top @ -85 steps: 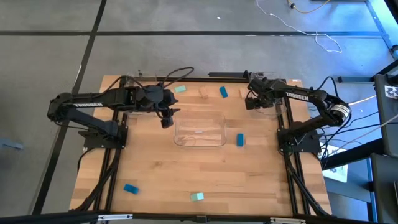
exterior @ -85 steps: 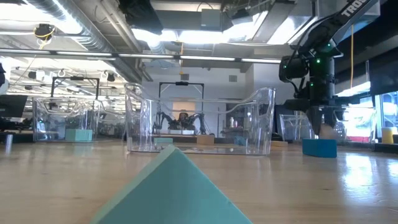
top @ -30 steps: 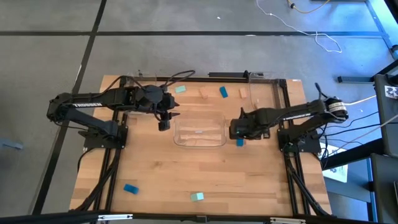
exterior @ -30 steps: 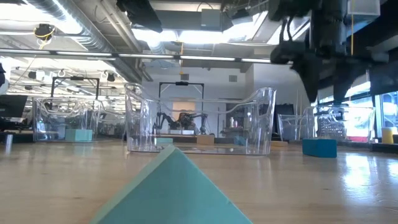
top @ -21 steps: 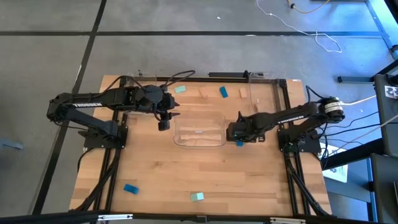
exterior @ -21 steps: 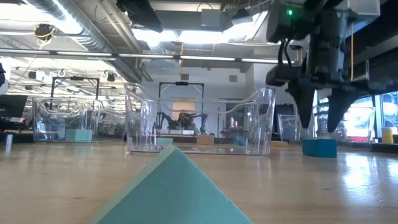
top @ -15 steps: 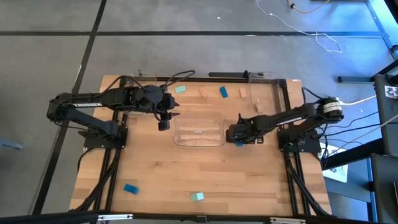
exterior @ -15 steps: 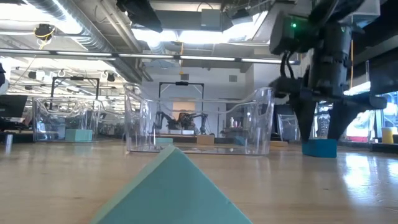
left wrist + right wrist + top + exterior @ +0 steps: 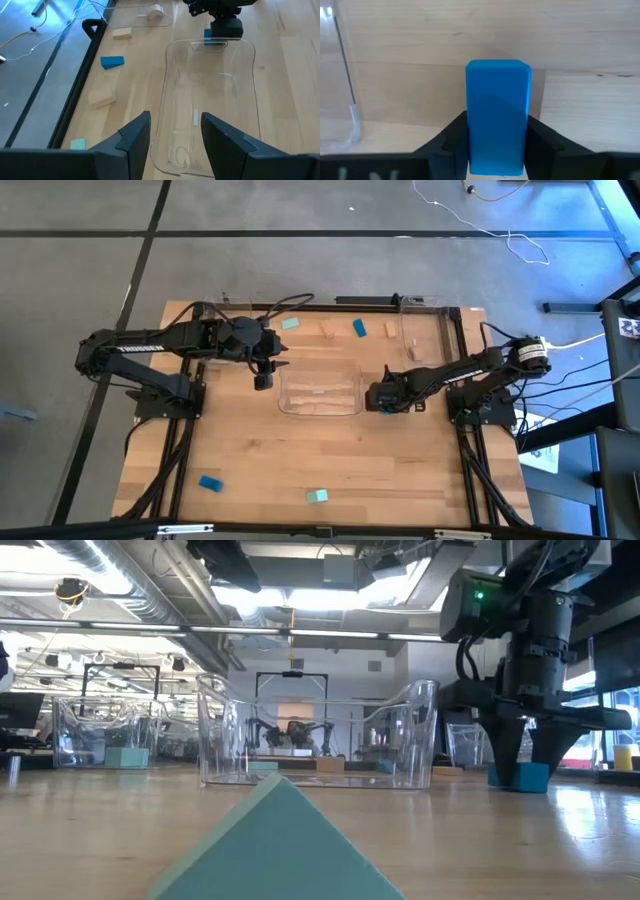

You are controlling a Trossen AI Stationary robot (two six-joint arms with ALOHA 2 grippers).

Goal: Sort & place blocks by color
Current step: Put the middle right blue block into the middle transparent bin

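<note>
A bright blue block [image 9: 497, 110] lies on the table just right of the clear tray [image 9: 320, 388]. My right gripper [image 9: 497, 145] stands over it, pointing down, shut on it; in the high view the gripper [image 9: 385, 402] hides the block. In the low view the block [image 9: 532, 778] shows between the fingers. My left gripper [image 9: 175, 135] hangs open above the tray's left end [image 9: 264, 380], touching nothing. Other blocks rest flat on the table: teal [image 9: 290, 324], tan [image 9: 328, 331], blue [image 9: 358, 328] and tan [image 9: 390, 330] at the back, blue [image 9: 210, 483] and teal [image 9: 318, 496] near the front. My right gripper pinches the blue block's two long sides [image 9: 470, 125] between its two fingers [image 9: 451, 136], toward one end of the block. The fingers come from above, pointing down, and lie across the block. The block lies flat with its underside on the table.
Further clear trays stand at the back right [image 9: 425, 345] and back left [image 9: 215, 310] corners. A teal block [image 9: 275, 850] fills the foreground of the low view. Bare wood stretches across the table's near half between the two front blocks.
My right gripper has come across the table and down beside the clear tray until its fingers reach the table on either side of the blue block. Its fingers have then closed in on the block. The block stays on the table.
</note>
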